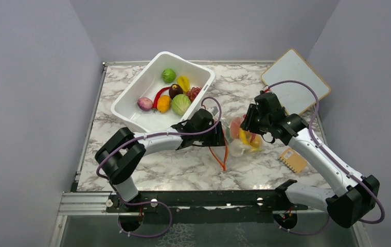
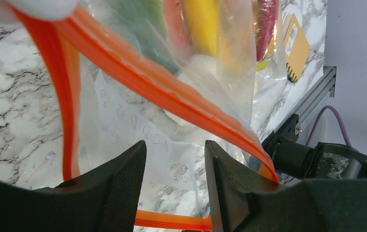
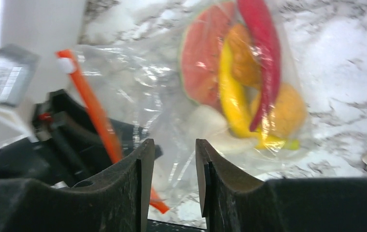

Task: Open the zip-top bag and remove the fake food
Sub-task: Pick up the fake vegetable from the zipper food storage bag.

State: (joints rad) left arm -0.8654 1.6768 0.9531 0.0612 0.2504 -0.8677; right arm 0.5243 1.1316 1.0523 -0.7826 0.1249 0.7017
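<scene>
Left gripper (image 2: pixel 175 145): sitting half-open at the zip-top bag's (image 2: pixel 123 111) mouth — holding nothing.
Right gripper (image 3: pixel 174 143): gaping halfway, empty, nearer the fake food (image 3: pixel 239 82).

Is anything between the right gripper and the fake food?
Yes: the clear wall of the bag. The food lies inside, seen through the plastic just ahead of the open right gripper. Nothing else visible blocks it.

A white, grey-veined marble-patterned bench (image 1: pixel 147 164) fills a small booth. Plain pale lavender-grey walls (image 1: pixel 29 103) rise along its left, far and right edges. A silver metal rail (image 1: pixel 83 203) runs along its near edge. The light is soft and even, with faint shadows.
</scene>
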